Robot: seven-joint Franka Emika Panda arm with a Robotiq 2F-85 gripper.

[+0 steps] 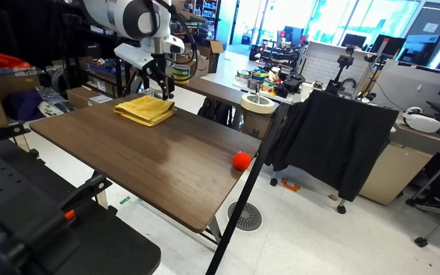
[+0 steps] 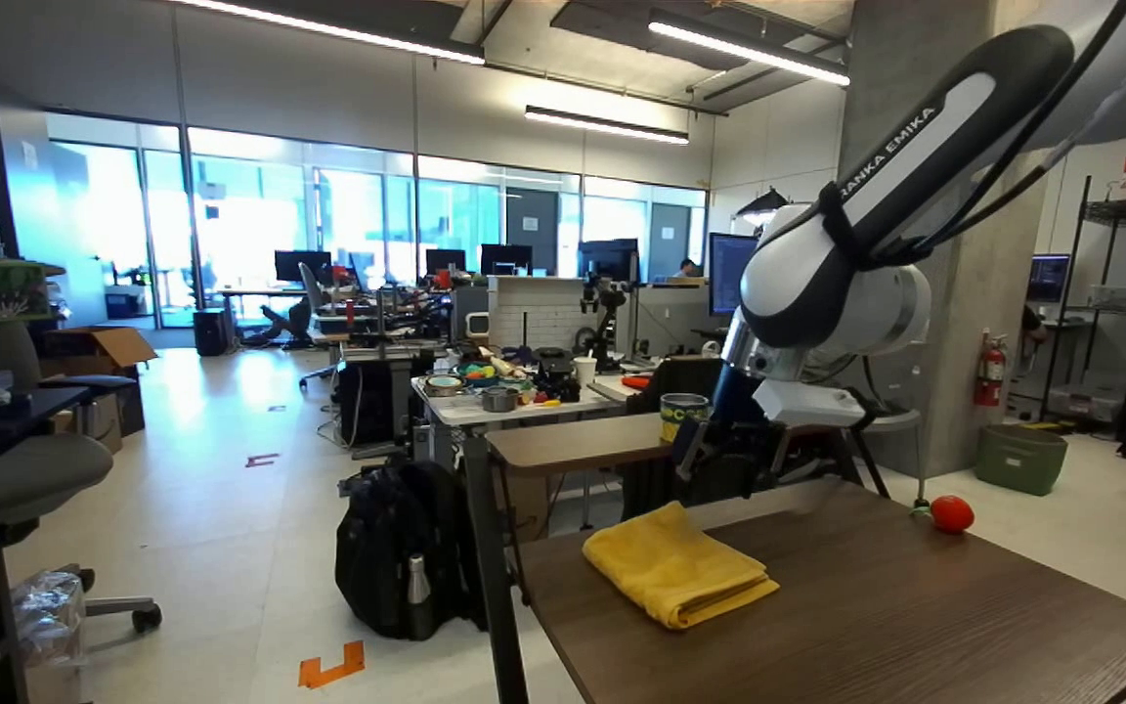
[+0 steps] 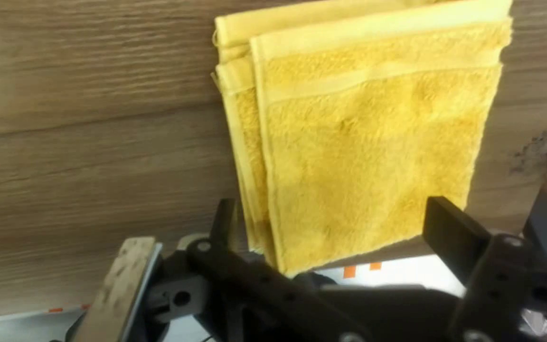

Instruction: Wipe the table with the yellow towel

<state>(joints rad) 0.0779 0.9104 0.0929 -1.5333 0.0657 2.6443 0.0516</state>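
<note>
I'm hovering the gripper (image 3: 333, 210) nr the yellow towel (image 3: 373, 137) w/ jaws standing well apart. Towel's lying folded, approx. square, on the table (image 1: 136, 149); a red-orange ball (image 1: 241, 161) is sitting nr its edge.

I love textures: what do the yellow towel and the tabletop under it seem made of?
The yellow towel looks like matte terry cloth, probably cotton, given its fuzzy pile. The tabletop shows wood grain and a soft sheen: perhaps satin wood or printed laminate.
</note>
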